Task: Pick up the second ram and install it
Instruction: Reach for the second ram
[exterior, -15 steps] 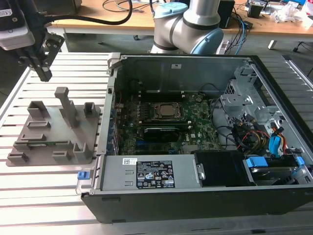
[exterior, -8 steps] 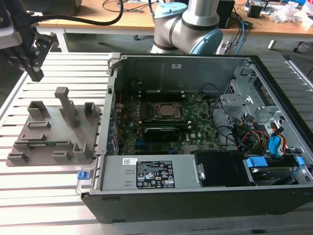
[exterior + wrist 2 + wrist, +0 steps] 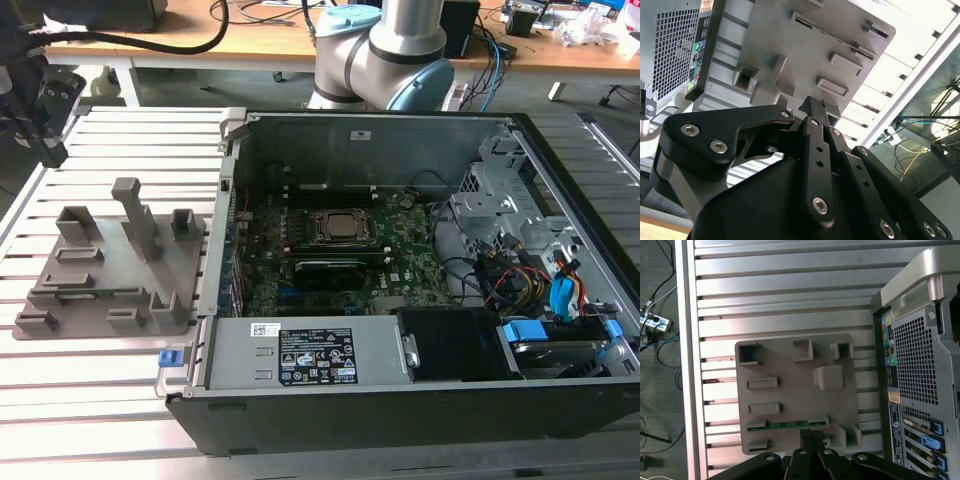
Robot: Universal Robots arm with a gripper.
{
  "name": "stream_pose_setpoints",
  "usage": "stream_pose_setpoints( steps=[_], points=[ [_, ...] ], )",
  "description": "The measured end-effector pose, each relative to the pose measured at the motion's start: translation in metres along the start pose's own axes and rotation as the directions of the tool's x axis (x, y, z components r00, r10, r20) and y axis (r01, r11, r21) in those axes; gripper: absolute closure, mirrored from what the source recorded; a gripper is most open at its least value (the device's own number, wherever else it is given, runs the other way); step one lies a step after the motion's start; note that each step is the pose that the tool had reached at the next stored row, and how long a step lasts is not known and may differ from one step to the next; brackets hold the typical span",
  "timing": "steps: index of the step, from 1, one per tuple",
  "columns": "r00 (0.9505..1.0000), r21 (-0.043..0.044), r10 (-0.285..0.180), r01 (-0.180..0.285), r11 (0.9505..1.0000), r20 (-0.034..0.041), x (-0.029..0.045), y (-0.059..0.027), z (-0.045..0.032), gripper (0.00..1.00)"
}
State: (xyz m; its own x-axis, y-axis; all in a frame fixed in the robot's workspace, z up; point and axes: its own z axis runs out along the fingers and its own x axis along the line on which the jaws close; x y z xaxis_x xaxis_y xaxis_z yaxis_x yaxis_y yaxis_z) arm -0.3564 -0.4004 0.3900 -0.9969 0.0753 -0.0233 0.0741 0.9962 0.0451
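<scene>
Now | end effector [image 3: 810,436] seemingly pressed together, empty | near second ram [image 3: 787,425], slotted by tray [image 3: 790,385] edge

The desk [image 3: 100,385] is a silver metal surface made of long parallel ribs with narrow grooves between them; it also shows in both wrist views [image 3: 780,290] [image 3: 892,87]. Two things lie directly on it. A grey plastic fixture tray [image 3: 95,262] lies flat toward the exterior view's left. An open computer case [image 3: 330,350] lies on its side toward the exterior view's right. In the first wrist view, a narrow strip of bare desk separates the tray [image 3: 785,370] from the case [image 3: 920,375].
</scene>
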Motion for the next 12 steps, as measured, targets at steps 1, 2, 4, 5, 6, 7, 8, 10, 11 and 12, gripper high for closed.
stream_pose_setpoints(
  steps=[1, 2, 4, 5, 6, 7, 8, 10, 11, 12],
  points=[
    [1.0, 0.0, 0.0, 0.0, 1.0, 0.0, 0.0014, -0.0022, 0.0008, 0.89],
    [1.0, 0.0, 0.0, 0.0, 1.0, 0.0, 0.0026, -0.0043, 0.0015, 0.89],
    [1.0, 0.0, 0.0, 0.0, 1.0, 0.0001, 0.0039, -0.0072, 0.0021, 0.89],
    [1.0, 0.0, 0.0, 0.0, 1.0, 0.0, 0.0043, -0.0094, 0.0023, 0.89],
    [1.0, 0.0001, 0.0, 0.0, 1.0, 0.0, 0.0043, -0.0103, 0.0023, 0.89],
    [1.0, 0.0, 0.0, 0.0, 1.0, 0.0, 0.0043, -0.0113, 0.0024, 0.89],
    [1.0, 0.0, 0.0, 0.0, 1.0, 0.0001, 0.0044, -0.0117, 0.0026, 0.89],
    [1.0, 0.0001, 0.0, 0.0, 1.0, 0.0, 0.0043, -0.0119, 0.0026, 0.89],
    [1.0, 0.0001, 0.0, 0.0, 1.0, -0.0001, 0.0043, -0.0119, 0.0027, 0.89],
    [1.0, 0.0001, 0.0, 0.0, 1.0, 0.0, 0.0043, -0.0119, 0.0027, 0.89]
  ],
)
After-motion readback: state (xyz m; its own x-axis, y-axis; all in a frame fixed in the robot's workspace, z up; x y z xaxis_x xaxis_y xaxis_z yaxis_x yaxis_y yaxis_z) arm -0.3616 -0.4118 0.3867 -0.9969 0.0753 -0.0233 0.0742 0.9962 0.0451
